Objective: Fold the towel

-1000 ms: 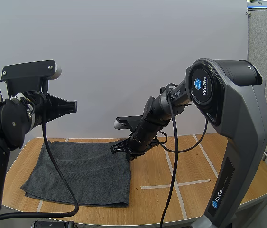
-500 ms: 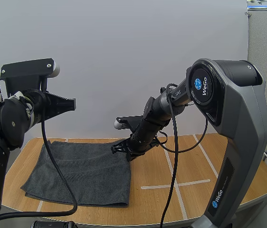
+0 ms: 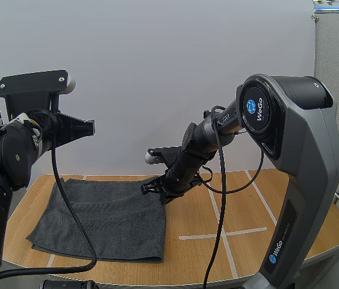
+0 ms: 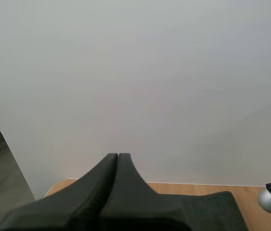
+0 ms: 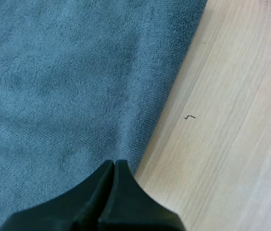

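Logged the wooden tabletop [image 3: 247, 205] across the bottom of the high view, with white tape lines [image 3: 217, 233] at lower centre-right. Found the dark grey towel [image 3: 103, 217] lying flat on it at lower left of the frame, its far right corner near frame centre. Noted the right arm [image 3: 289, 156] filling the right side and reaching down and leftward to that corner. Recorded the right claw [image 3: 160, 195] at frame centre, low at the towel's right edge. In the right wrist view, saw its fingers pressed together into one dark wedge with nothing pinched, tips over the cloth just beside bare wood. Cannot tell whether touching the cloth. Noted the left arm [image 3: 6, 156] at the left edge, with the left claw [image 3: 88, 127] raised at upper left, well above the towel and pointing rightward. In the left wrist view, confirmed its fingers closed together, gripping nothing.
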Controlling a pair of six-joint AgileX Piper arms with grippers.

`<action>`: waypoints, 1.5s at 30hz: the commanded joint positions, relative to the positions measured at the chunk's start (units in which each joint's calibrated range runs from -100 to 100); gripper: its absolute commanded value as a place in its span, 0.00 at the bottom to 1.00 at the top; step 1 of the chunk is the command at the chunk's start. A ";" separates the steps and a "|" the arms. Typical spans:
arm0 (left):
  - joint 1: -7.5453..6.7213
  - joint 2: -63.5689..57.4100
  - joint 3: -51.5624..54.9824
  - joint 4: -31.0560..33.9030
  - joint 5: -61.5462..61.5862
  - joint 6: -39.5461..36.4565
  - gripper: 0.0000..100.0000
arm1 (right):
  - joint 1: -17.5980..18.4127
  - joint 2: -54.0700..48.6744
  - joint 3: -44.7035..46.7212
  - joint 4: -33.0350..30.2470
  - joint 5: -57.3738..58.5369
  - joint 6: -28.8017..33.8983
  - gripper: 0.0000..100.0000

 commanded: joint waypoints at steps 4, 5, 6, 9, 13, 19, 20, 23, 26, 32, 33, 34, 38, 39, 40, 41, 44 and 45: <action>-0.07 -0.42 -0.22 0.47 -2.05 0.09 0.00 | 0.06 -0.78 0.03 0.05 -0.55 -0.06 0.00; -0.07 -0.42 -0.22 0.47 -2.05 0.09 0.00 | 0.06 -0.78 0.03 0.05 -0.55 -0.06 0.00; -0.07 -0.42 -0.22 0.47 -2.05 0.09 0.00 | 0.06 -0.78 0.03 0.05 -0.55 -0.06 0.00; -0.07 -0.42 -0.22 0.47 -2.05 0.09 0.00 | 0.06 -0.78 0.03 0.05 -0.55 -0.06 0.00; -0.07 -0.42 -0.22 0.47 -2.05 0.09 0.00 | 0.06 -0.78 0.03 0.35 -0.76 -0.06 0.00; -0.07 -0.42 -0.22 0.47 -2.05 0.09 0.00 | 0.06 -0.78 0.03 0.92 -1.97 -0.06 0.00; -0.07 -0.42 -0.22 0.47 -2.05 0.09 0.00 | 0.06 -0.78 0.03 0.92 -1.97 -0.06 0.00; -0.07 -0.42 -0.22 0.47 -2.05 0.09 0.00 | 0.06 -0.78 0.03 0.41 -1.81 -0.06 0.00; -0.07 -0.42 -0.22 0.47 -2.05 0.09 0.00 | 0.06 -0.78 0.03 -0.01 -1.81 -0.06 0.00; -0.07 -0.42 -0.22 0.47 -2.05 0.09 0.00 | 0.06 -0.78 0.03 -5.11 0.04 -0.23 0.00; -0.07 -0.42 -0.22 0.47 -2.05 0.09 0.00 | 0.06 -0.78 0.03 -6.24 0.04 -0.23 0.00; -0.07 -0.42 -0.22 0.47 -2.05 0.09 0.00 | 0.06 -0.78 -0.11 -7.34 0.04 -0.23 0.00; -0.07 -0.42 -0.22 0.47 -2.05 0.09 0.00 | 0.06 -0.78 -0.26 -10.04 2.18 -0.14 0.01; -0.07 -0.42 -0.22 0.47 -2.05 0.09 0.00 | 0.06 -0.78 -0.26 -10.04 2.80 -0.14 0.12; -0.07 -0.42 -0.22 0.47 -2.05 0.09 0.00 | 0.06 -0.78 -0.26 -9.59 2.94 -0.14 0.26; -0.07 -0.42 -0.22 0.47 -2.05 0.09 0.00 | 0.06 -0.78 -0.26 -9.49 2.94 -0.14 0.43; -0.07 -0.42 -0.22 0.47 -2.05 0.09 0.00 | 0.06 -0.78 -0.26 -7.90 3.13 0.76 1.00; -0.07 -0.42 -0.22 0.47 -2.05 0.09 0.00 | 0.06 -0.78 -0.26 -7.90 3.13 1.87 1.00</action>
